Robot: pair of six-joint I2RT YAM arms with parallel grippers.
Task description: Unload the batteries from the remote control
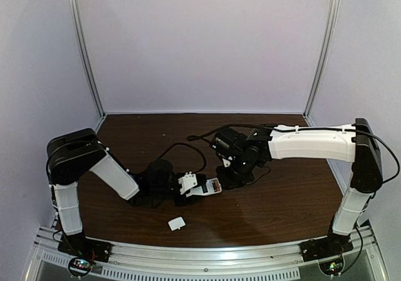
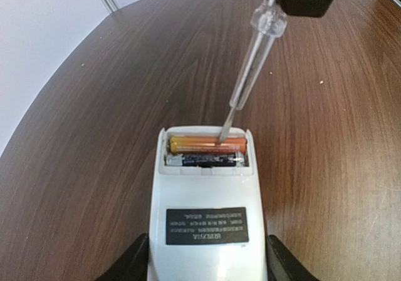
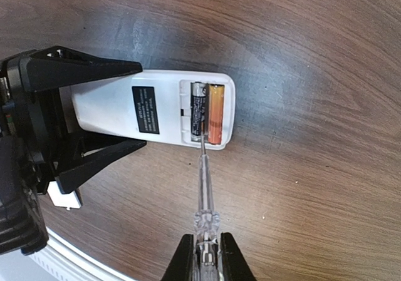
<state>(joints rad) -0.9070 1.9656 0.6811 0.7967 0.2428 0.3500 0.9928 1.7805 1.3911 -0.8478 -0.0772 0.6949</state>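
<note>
The white remote control (image 2: 205, 206) is held above the table with its battery bay open. Two batteries sit side by side in the bay: an orange one (image 2: 207, 145) and a dark one (image 2: 205, 161). My left gripper (image 2: 207, 265) is shut on the remote's sides. In the right wrist view the remote (image 3: 125, 109) shows the orange battery (image 3: 216, 113) and the dark battery (image 3: 200, 109). My right gripper (image 3: 206, 256) is shut on a clear-handled screwdriver (image 3: 204, 187), whose tip rests between the batteries. The screwdriver (image 2: 254, 56) reaches the bay from above in the left wrist view. From the top, the remote (image 1: 210, 185) is held above mid-table.
A small white squarish cover piece (image 1: 176, 223) lies on the brown table (image 1: 282, 199) near its front edge; it also shows in the right wrist view (image 3: 64, 198). Black cables run across the table behind the arms.
</note>
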